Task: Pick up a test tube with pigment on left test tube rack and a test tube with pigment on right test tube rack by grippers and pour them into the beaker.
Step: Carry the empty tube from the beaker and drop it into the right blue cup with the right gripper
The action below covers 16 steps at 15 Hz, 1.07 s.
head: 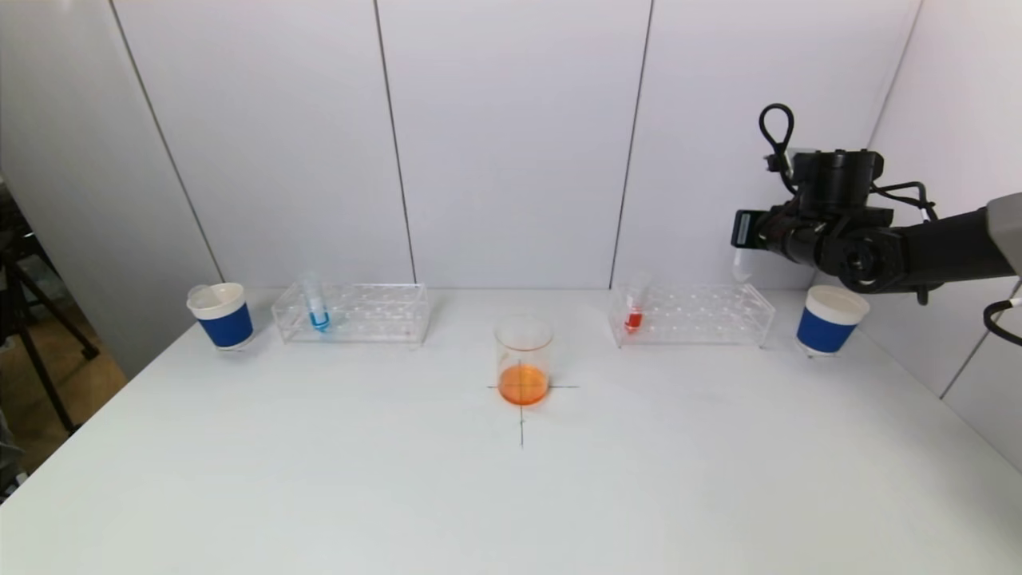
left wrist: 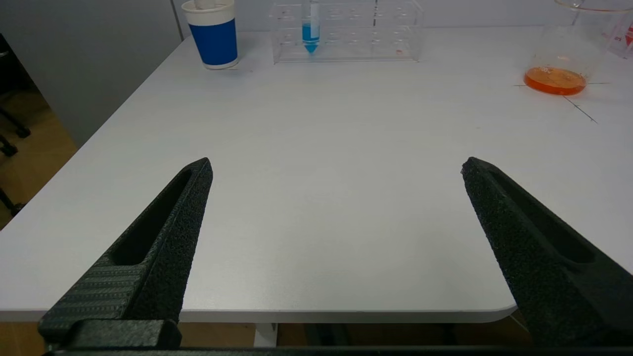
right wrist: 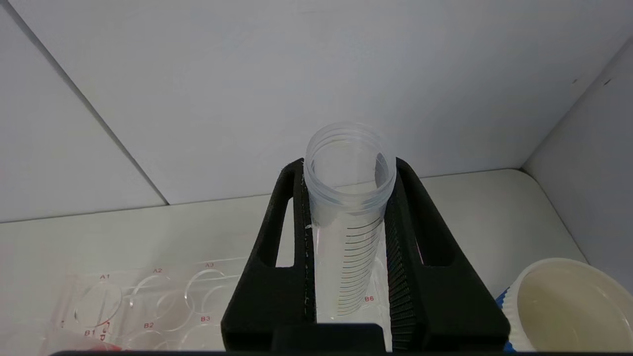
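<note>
The beaker (head: 523,359) stands mid-table with orange liquid in it; it also shows in the left wrist view (left wrist: 568,54). The left rack (head: 351,313) holds a tube of blue pigment (head: 317,307), also in the left wrist view (left wrist: 310,29). The right rack (head: 691,314) holds a tube of red pigment (head: 634,307). My right gripper (right wrist: 346,173) is shut on an empty clear test tube (right wrist: 348,217), held upright high above the right rack's far right end, and seen in the head view (head: 741,263). My left gripper (left wrist: 336,165) is open and empty over the table's near left edge.
A blue-and-white paper cup (head: 222,315) with an empty tube in it stands left of the left rack. A second paper cup (head: 830,319) stands right of the right rack, just below my right gripper; it shows empty in the right wrist view (right wrist: 564,301). A wall stands close behind.
</note>
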Available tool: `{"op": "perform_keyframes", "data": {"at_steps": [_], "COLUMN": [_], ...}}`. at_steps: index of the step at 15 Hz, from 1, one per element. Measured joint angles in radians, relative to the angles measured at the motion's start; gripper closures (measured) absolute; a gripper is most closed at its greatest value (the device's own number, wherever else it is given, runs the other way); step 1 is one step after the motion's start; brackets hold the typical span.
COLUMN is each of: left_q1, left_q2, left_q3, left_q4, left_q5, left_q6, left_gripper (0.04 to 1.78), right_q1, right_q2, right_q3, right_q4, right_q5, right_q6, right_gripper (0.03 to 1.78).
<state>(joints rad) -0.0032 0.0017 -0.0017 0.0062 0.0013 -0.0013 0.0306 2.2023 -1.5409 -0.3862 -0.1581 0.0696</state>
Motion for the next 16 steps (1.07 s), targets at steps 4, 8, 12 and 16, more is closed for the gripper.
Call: {"op": "perform_keyframes", "data": {"at_steps": [4, 8, 12, 16], "left_q1": [0.000, 0.000, 0.000, 0.000], "left_q2": [0.000, 0.000, 0.000, 0.000], "left_q3": [0.000, 0.000, 0.000, 0.000], "left_q4": [0.000, 0.000, 0.000, 0.000], "left_q5": [0.000, 0.000, 0.000, 0.000], "left_q6": [0.000, 0.000, 0.000, 0.000], "left_gripper": [0.06, 0.06, 0.06, 0.06], "right_q1": [-0.047, -0.128, -0.195, -0.240], "right_q2": [-0.013, -0.018, -0.016, -0.009], "right_q3": [-0.012, -0.016, -0.039, -0.045], "right_q4": [0.001, 0.002, 0.012, 0.014], "right_q5": [0.002, 0.017, 0.022, 0.040], "right_q6": [-0.003, -0.007, -0.009, -0.006], "right_gripper": [1.34, 1.34, 1.34, 1.34]}}
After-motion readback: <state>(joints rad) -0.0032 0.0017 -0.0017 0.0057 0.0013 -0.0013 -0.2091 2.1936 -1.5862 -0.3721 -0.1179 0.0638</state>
